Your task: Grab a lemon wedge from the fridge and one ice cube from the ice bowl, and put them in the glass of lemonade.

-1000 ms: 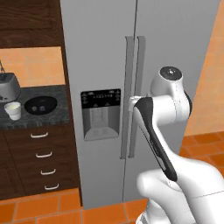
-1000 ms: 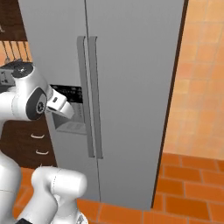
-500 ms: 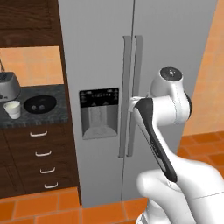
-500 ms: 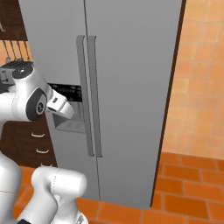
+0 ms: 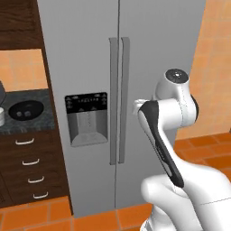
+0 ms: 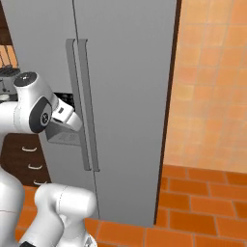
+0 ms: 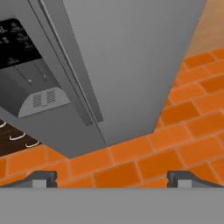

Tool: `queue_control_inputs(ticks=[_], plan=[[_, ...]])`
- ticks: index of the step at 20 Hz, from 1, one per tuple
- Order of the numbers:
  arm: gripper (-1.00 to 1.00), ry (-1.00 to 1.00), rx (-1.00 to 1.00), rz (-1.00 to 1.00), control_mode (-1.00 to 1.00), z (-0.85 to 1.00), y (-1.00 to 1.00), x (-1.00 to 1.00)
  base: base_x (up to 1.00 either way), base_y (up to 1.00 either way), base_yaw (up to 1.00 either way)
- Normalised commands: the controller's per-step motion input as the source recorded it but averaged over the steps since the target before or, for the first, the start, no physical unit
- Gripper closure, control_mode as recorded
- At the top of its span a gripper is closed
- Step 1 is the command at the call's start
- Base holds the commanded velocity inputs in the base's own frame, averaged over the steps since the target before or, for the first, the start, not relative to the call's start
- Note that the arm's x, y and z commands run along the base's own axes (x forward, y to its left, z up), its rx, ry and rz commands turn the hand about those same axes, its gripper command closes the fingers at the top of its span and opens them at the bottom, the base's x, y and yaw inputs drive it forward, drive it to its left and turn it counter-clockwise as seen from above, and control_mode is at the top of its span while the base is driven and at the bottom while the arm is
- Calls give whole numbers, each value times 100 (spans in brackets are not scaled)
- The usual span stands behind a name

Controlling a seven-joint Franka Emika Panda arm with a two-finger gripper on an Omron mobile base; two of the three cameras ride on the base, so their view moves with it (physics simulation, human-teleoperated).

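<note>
Hanging wide open and gripping nothing, the claw [image 7: 112,178] shows its two dark fingertips [image 7: 41,178] far apart along the bottom of the hand view. Above them in that view lies orange tiled floor [image 7: 144,162], and beyond it rises the grey fridge [image 7: 131,65], both doors closed, with its black dispenser panel [image 7: 17,43] at the upper left.

In the left base view the white arm [image 5: 173,117] rises from the lower right, its wrist held just in front of the fridge's right-hand door, near the pair of long vertical handles [image 5: 118,99] at the centre of the frame. The dispenser panel sits left of the handles.

At the far left edge of that view, on a dark speckled surface [image 5: 43,108] above wooden drawers [image 5: 29,167], rests the ice bowl [image 5: 26,109], round and black with pale cubes inside. Just left of it, cut by the frame edge, stands the whitish glass of lemonade [image 5: 1,116].

In the right base view an orange tiled wall [image 6: 212,82] fills the right side.
</note>
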Motion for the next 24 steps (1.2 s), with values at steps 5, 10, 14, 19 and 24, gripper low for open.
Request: queue_control_inputs(ticks=[5,10,14,19,24], plan=[[-100,0,0,0,100,0,0,0,0,0,-4],[-100,0,0,0,100,0,0,0,0,38,-1],[-100,0,0,0,100,0,0,0,0,40,0],[-100,0,0,0,100,0,0,0,-18,8,0],[-100,0,0,0,-100,0,0,0,-12,0,0]])
